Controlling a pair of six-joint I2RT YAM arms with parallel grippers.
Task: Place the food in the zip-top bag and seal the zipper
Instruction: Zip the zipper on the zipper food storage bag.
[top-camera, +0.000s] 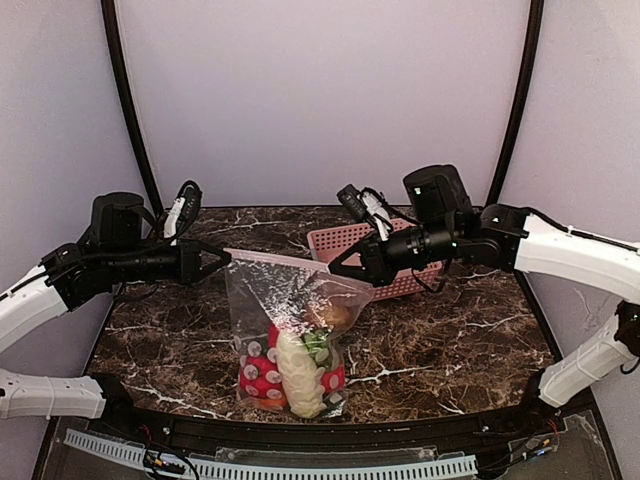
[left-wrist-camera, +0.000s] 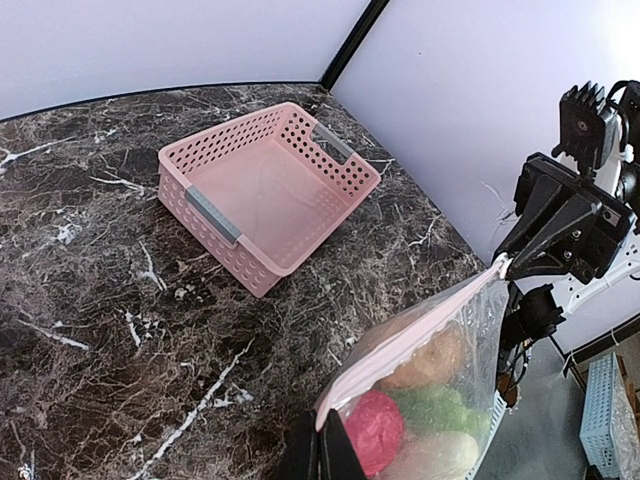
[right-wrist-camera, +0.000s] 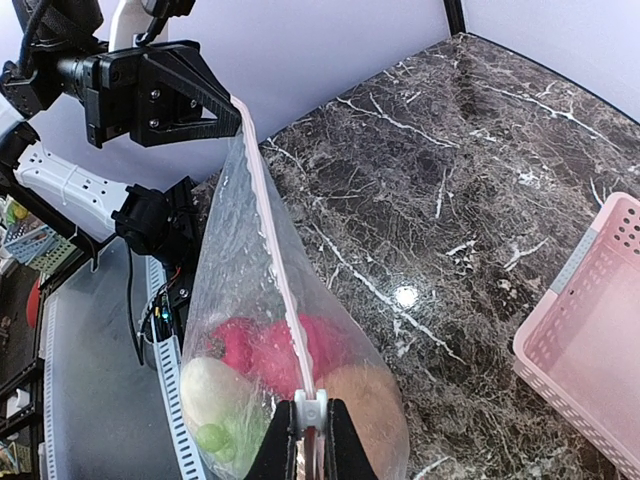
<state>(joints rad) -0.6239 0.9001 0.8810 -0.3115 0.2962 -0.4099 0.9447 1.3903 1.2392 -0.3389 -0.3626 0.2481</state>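
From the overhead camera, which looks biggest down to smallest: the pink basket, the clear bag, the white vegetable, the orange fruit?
1. bag
2. basket, unsure: the right arm hides part of it, and it sits farther back
3. white vegetable
4. orange fruit

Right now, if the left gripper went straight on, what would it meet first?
The left gripper pinches the zipper; along that strip, it would probably meet the right gripper.
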